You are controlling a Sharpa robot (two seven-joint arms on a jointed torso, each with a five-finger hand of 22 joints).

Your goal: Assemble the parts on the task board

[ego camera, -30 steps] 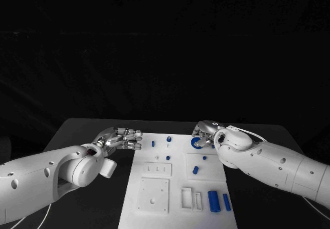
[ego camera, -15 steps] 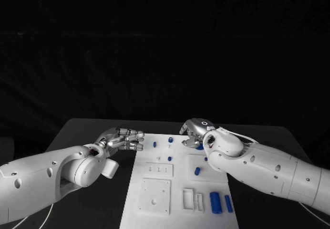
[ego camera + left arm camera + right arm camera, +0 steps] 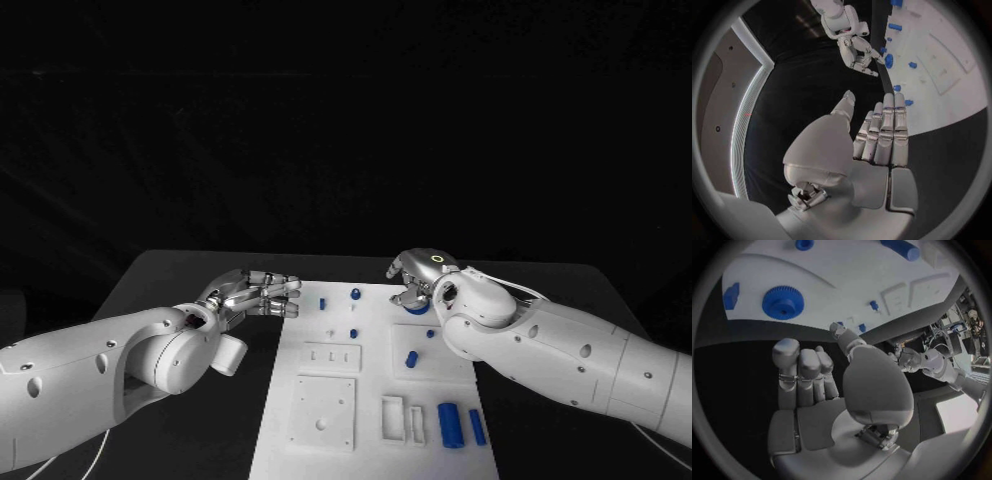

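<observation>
Nearest, loose blue parts (image 3: 449, 423) lie on the task board (image 3: 329, 405), awaiting slots. Farther on, the left robot hand (image 3: 257, 293) hovers empty beside the board's edge, fingers straight and together. The right robot hand (image 3: 417, 274), fingers curled on nothing, hangs over the blue gear (image 3: 783, 302) at the far end, probably to grasp it.

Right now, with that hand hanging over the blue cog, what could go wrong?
The right hand hovers by the blue gear with its fingers curled, holding nothing; reaching down like that might nudge the gear aside rather than grasp it. The left hand sits at the task board edge near small blue pegs; a sweep could knock them.
</observation>
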